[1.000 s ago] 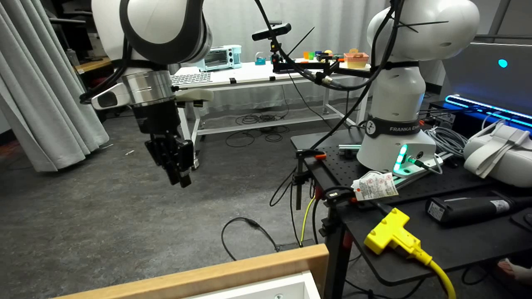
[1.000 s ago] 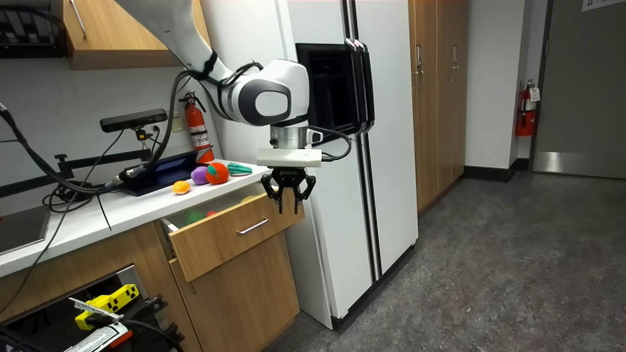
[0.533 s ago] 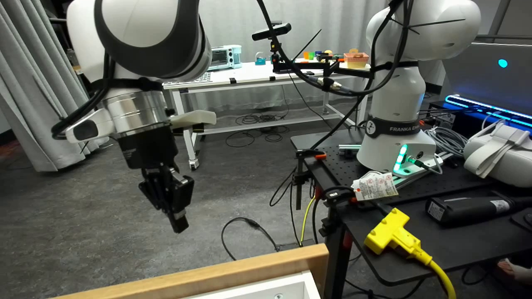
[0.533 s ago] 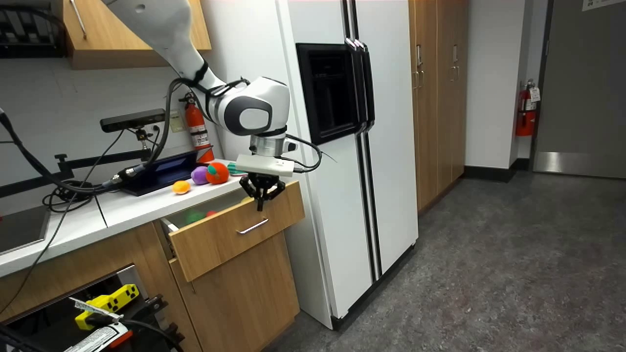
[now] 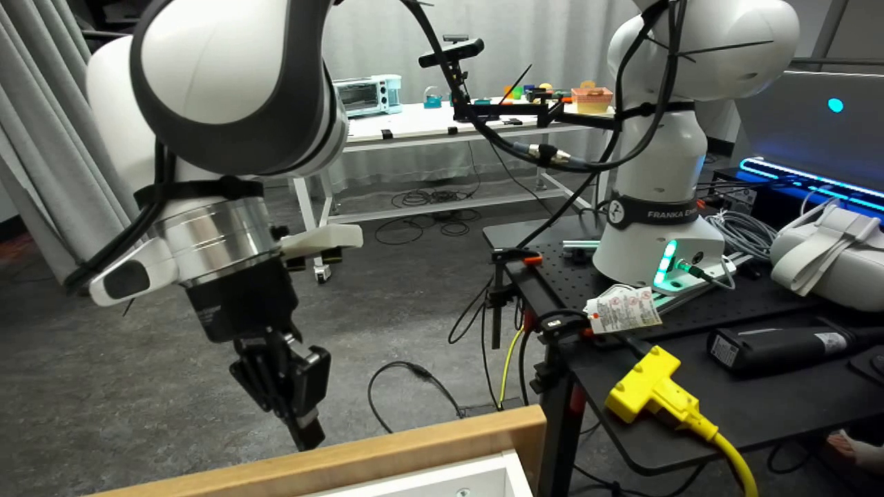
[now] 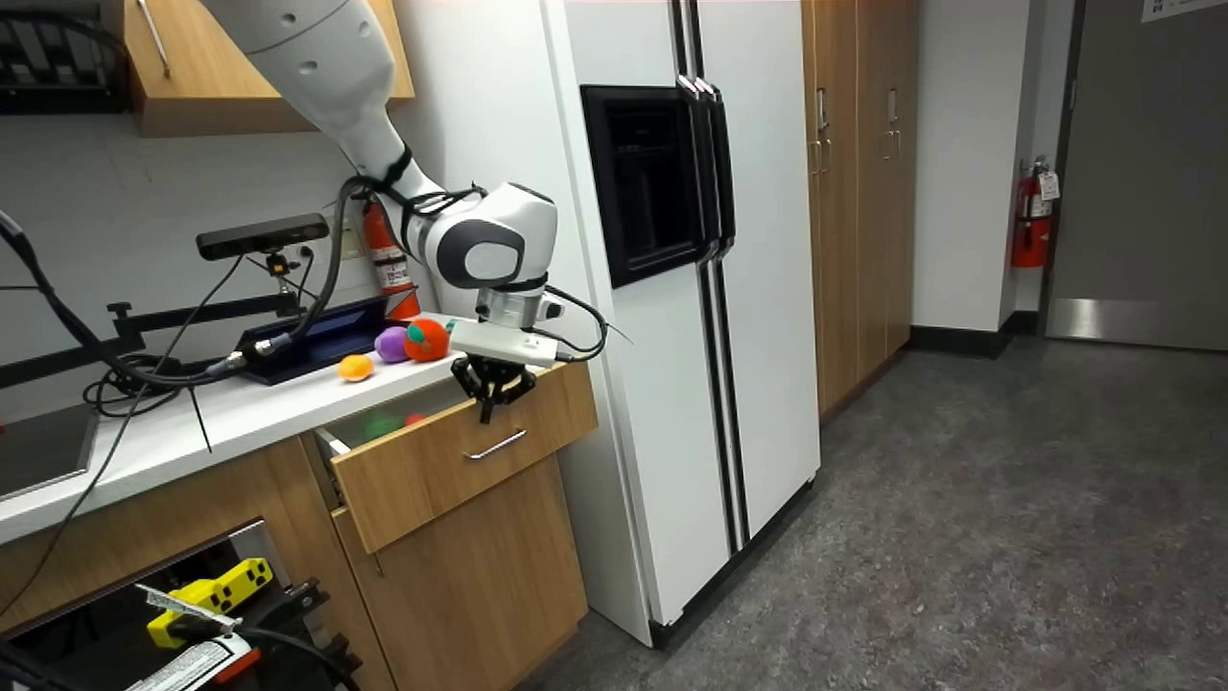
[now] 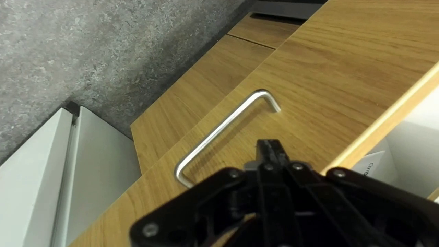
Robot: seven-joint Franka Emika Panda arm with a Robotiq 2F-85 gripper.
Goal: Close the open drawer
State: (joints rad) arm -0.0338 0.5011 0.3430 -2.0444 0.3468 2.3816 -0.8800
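While drawer (image 6: 432, 470) gapes, wooden front (image 7: 308, 103), white inside

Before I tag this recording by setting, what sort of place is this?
Most likely a kitchen area, perhaps a lab's: a tall white fridge stands at the end of a white counter. The robot's base, set up on a black table, hints at lab use.

1 gripper (image 6: 486, 416) with 2 fingers (image 7: 264, 151); 1 drawer (image 6: 422, 480) with 1 handle (image 7: 219, 131). In an exterior view, 2 extinguishers (image 6: 389, 259) and 1 fridge (image 6: 662, 326). In an exterior view, 1 oven (image 5: 369, 95), 1 basket (image 5: 592, 101), 1 splitter (image 5: 642, 386), 1 headset (image 5: 853, 259).
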